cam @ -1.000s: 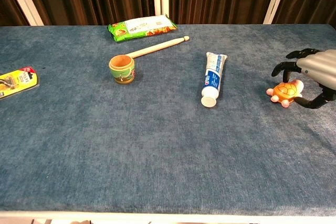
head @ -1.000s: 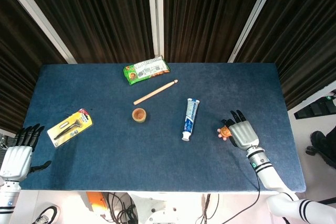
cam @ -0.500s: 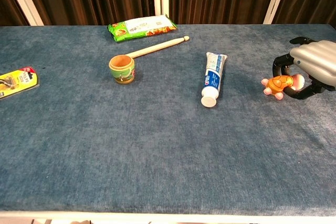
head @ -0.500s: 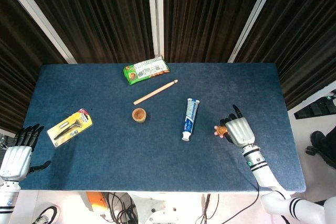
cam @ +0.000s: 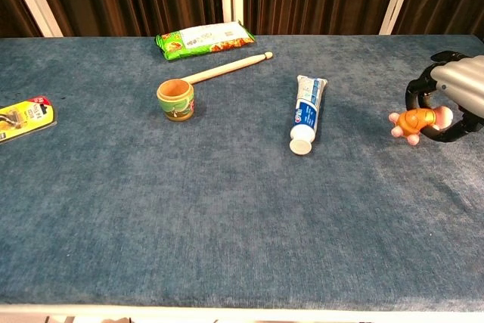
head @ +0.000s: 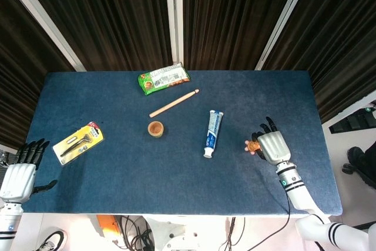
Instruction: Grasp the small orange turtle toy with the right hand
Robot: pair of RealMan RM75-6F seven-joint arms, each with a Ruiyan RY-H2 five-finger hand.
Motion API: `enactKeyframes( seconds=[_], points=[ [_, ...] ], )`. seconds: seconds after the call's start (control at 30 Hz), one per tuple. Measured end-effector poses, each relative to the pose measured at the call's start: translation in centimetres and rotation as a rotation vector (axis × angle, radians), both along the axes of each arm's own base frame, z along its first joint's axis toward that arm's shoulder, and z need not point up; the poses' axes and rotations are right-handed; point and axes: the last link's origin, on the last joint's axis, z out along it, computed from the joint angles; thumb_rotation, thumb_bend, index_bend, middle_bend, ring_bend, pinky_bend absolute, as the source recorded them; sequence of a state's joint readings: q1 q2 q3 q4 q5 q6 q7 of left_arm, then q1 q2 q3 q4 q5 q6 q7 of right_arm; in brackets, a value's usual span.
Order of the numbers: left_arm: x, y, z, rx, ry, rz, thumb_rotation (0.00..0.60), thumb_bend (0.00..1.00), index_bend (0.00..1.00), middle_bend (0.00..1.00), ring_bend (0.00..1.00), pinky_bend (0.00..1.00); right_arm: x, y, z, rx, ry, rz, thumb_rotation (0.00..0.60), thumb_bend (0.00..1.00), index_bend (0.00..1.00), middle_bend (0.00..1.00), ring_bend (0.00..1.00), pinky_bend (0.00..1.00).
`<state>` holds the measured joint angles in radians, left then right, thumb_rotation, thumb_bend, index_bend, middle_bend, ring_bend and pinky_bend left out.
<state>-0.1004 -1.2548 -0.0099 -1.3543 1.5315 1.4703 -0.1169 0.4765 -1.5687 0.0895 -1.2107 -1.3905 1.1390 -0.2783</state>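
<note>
The right robot hand [cam: 452, 96] is holding the small orange turtle toy [cam: 418, 119], its dark fingers [cam: 414, 94] curling over the shell from above while the thumb is closing in from below. The turtle is sitting toward the right end of the desk [cam: 227, 209], and from the chest view it looks tipped up and perhaps just clear of the blue cloth, though I cannot tell for sure whether it is touching. From overhead, only a bit of orange [head: 253, 145] is peeking out at the left edge of the hand [head: 272, 147].

To finish this grasp well, I judge the hand should be keeping its pinch steady and centred on the shell, since the toy is small, rounded and likely to squirt out sideways if squeezed unevenly. A slow, straight lift would suit it better than any twist of the wrist.

Just to the left of the turtle, a toothpaste tube [cam: 306, 113] is lying with its cap toward the near edge. Further left, a small wooden cup [cam: 175, 100] is standing beside a drumstick [cam: 227, 67], with a green snack packet [cam: 204, 38] behind them. A carded razor pack [head: 78, 141] is lying far left, near the left robot hand [head: 20, 173], which is resting off the desk's corner with its fingers apart, holding nothing.
</note>
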Motion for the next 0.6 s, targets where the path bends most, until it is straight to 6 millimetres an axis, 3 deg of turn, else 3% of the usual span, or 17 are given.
enactKeyframes(
  seconds=[0.17,0.37,0.6],
  points=[
    [0.0,0.1,0.0,-0.002,0.001,0.001,0.6,0.06,0.06,0.0,0.0,0.0,0.1,0.0,1.4,-0.018,-0.079,-0.018,0.6,0.0,0.0,0.0,0.0,0.0],
    [0.5,-0.1,0.1,-0.001,-0.002,-0.007,0.6,0.06,0.06,0.0,0.0,0.0,-0.7,1.0,4.9,-0.074,-0.111,-0.04,0.6,0.0,0.0,0.0,0.0,0.0],
    [0.8,-0.2,0.9,0.014,0.01,-0.012,0.6,0.06,0.06,0.0,0.0,0.0,-4.9,6.2,10.7,-0.205,-0.075,-0.134,0.6,0.0,0.0,0.0,0.0,0.0]
  ],
)
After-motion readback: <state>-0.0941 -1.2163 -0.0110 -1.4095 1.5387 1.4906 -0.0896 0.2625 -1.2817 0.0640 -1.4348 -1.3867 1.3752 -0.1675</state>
